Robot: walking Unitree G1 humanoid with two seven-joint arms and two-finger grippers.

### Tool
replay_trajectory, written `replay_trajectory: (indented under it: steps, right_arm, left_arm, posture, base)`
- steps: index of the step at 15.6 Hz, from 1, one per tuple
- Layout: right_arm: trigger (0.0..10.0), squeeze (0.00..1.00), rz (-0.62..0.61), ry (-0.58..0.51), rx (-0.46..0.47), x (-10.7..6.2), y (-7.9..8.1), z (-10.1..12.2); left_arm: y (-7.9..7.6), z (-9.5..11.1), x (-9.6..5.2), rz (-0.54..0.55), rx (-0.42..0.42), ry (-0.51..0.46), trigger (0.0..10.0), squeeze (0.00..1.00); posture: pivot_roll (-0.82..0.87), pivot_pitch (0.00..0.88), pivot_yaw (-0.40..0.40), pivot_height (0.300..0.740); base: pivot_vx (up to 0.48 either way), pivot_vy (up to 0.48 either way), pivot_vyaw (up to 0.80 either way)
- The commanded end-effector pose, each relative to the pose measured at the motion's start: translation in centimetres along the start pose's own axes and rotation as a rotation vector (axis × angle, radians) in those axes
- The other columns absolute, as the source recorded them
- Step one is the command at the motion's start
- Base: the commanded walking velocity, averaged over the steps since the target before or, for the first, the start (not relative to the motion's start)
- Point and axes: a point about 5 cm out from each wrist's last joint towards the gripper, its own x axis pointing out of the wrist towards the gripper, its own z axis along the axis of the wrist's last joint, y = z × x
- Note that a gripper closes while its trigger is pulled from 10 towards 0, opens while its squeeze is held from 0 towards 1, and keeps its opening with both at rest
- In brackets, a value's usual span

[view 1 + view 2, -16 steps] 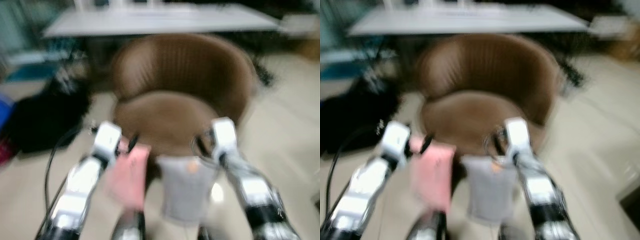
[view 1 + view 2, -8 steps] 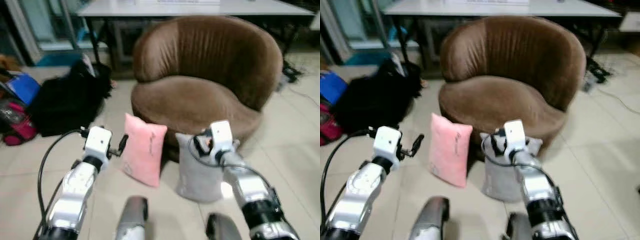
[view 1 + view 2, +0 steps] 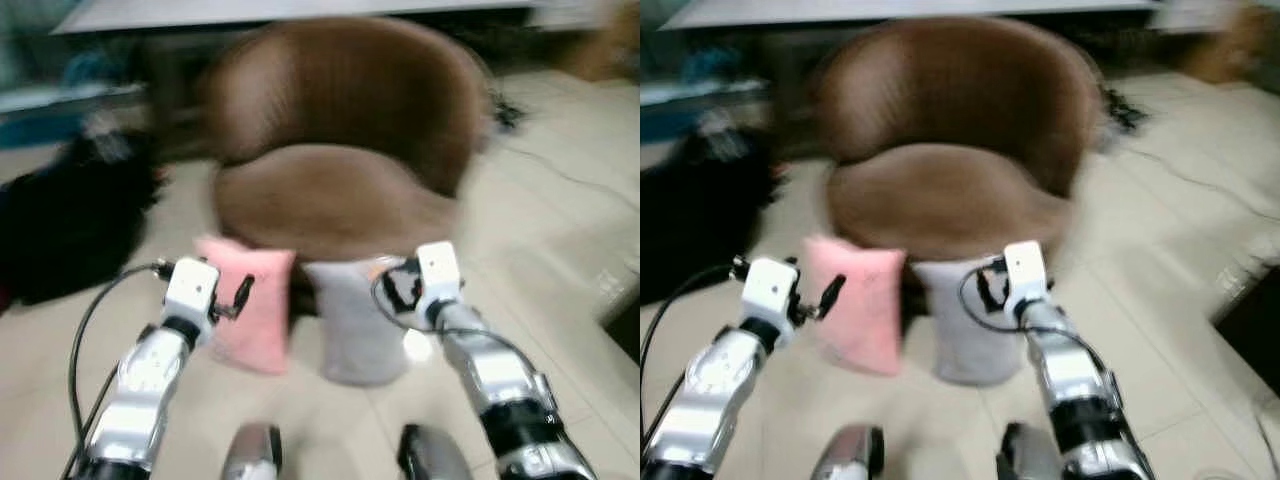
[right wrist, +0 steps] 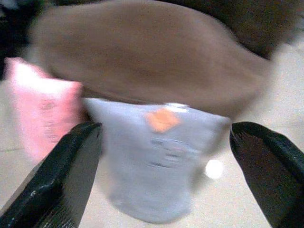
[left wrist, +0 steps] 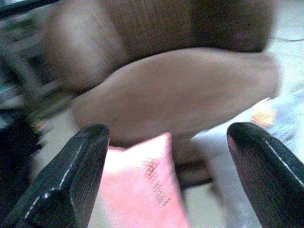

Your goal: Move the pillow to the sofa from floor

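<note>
We are holding our left pincer (image 5: 164, 178) and right pincer (image 4: 166, 178) spread wide, gripping nothing. The pink pillow (image 3: 248, 315) and grey pillow (image 3: 355, 320) are leaning on the floor (image 3: 560, 240) against the brown sofa (image 3: 340, 130). Motion blur is smearing their printed marks.

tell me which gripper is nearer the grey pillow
Right. The right gripper is open and lined up straight at the grey pillow. The left gripper is open in front of the pink pillow beside it.
</note>
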Motion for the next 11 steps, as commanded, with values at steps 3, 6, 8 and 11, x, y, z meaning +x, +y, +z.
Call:
replay_trajectory:
  steps: [3,6,8,11]
  right_arm:
    - [10.0,0.00,-0.005,0.003,-0.003,0.09,-0.06,0.25]
    - [10.0,0.00,-0.007,0.006,-0.001,0.08,-0.09,0.18]
    - [10.0,0.00,-0.006,0.008,-0.001,0.08,-0.05,0.12]
    - [10.0,0.00,-0.006,0.010,0.000,0.09,0.01,0.11]
  left_arm:
    - [-0.21,0.35,0.06,-0.021,0.012,-0.011,10.0,0.00]
    - [-0.25,0.32,0.06,-0.025,0.015,-0.009,10.0,0.00]
    - [-0.29,0.29,0.03,-0.028,0.018,-0.007,10.0,0.00]
    - [-0.29,0.27,0.03,-0.033,0.020,-0.007,10.0,0.00]
  posture:
    - [0.05,0.000,0.028,0.613]
    - [0.05,0.000,0.028,0.613]
    - [0.05,0.000,0.028,0.613]
    - [0.05,0.000,0.028,0.613]
  base:
    - [0.446,0.000,0.00]
    - [0.446,0.000,0.00]
    - [0.448,0.000,0.00]
    - [0.446,0.000,0.00]
